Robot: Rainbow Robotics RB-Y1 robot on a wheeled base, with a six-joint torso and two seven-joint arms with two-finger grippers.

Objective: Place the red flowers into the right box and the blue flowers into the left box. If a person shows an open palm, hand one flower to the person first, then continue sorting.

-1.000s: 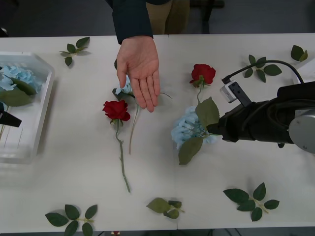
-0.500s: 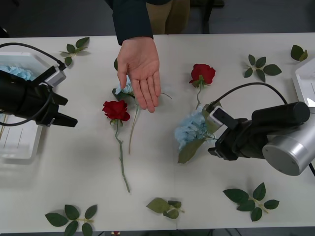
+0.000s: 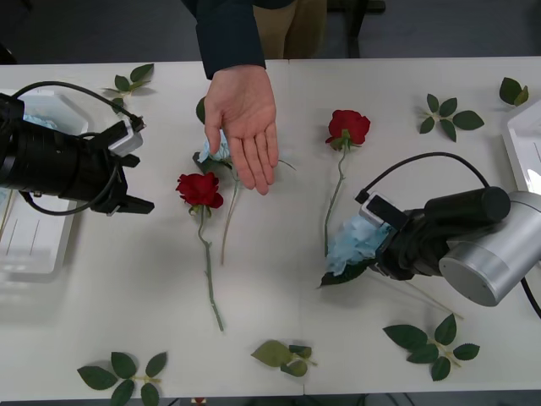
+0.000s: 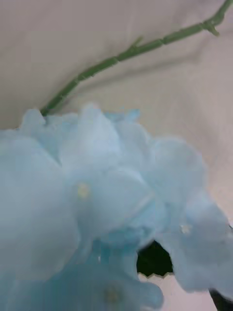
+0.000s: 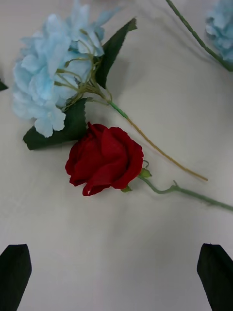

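Observation:
A person's open palm [image 3: 245,118] is held out over the table's far middle, above one blue flower [image 3: 215,152]. Just in front of it lies a red rose [image 3: 200,189] on a long stem. My left gripper [image 3: 139,205] is open and sits left of that rose. In the left wrist view the rose [image 5: 104,160] and the blue flower [image 5: 53,82] lie ahead of my left gripper [image 5: 115,277]. My right gripper [image 3: 376,243] is right against another blue flower [image 3: 353,239], whose head [image 4: 97,194] is pressed up close in the right wrist view. A second rose [image 3: 348,127] lies farther back. The left box [image 3: 34,245] and the right box [image 3: 524,152] stand at the table's two ends.
Loose green leaf sprigs lie about the table: back left [image 3: 127,83], back right [image 3: 448,114], front left [image 3: 122,372], front middle [image 3: 286,355] and front right [image 3: 435,342]. A black cable [image 3: 423,161] loops over my right arm.
My left arm swung from the left box toward the middle rose. My right arm turned and lowered, and the blue flower at its tip shifted nearer, uncovering the far rose's stem. The palm stayed.

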